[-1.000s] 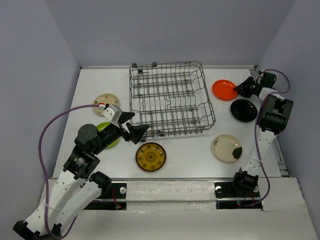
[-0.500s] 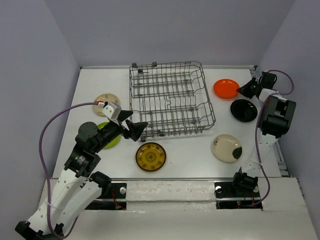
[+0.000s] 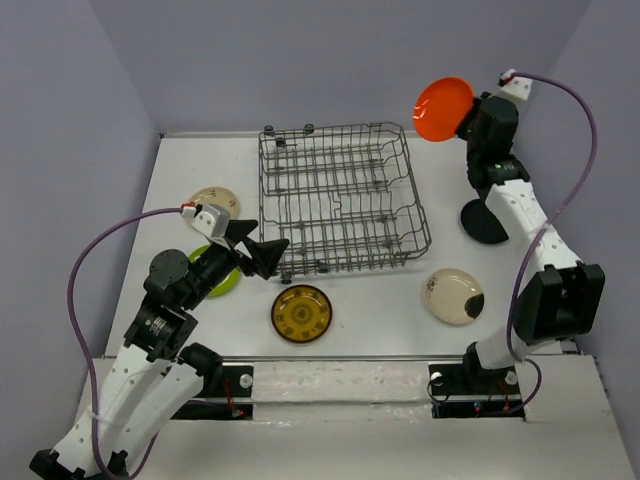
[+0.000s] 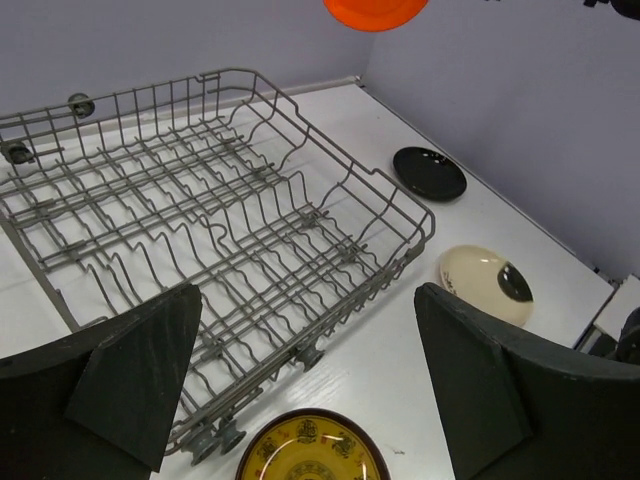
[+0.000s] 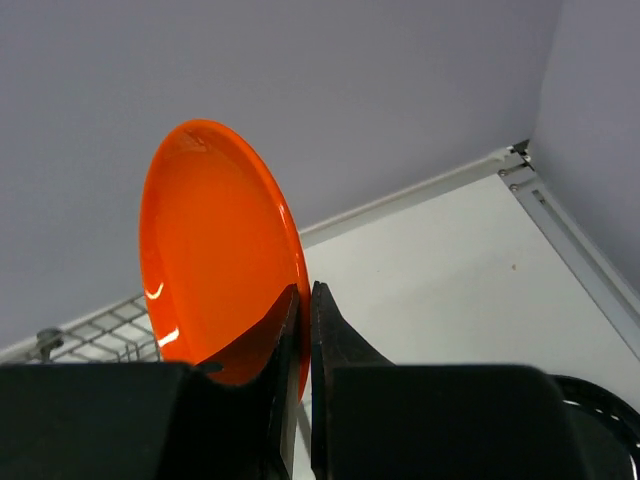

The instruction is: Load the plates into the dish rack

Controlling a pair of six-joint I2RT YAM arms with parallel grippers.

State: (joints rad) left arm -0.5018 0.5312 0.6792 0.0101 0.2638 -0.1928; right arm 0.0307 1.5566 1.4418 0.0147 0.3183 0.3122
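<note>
glossy round orange plate [image 5: 215,260] pinched on edge, grey wire dish rack [image 3: 345,195]

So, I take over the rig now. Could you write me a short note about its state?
Right gripper shut on the orange plate, raised on edge near the rack's far right corner.
Left gripper open, empty, by the rack's near left corner.
On the table: black plate and patched cream plate right of the rack, brown plate in front, green plate and marked cream plate left.
Done: nothing racked.
Left: all six.
</note>
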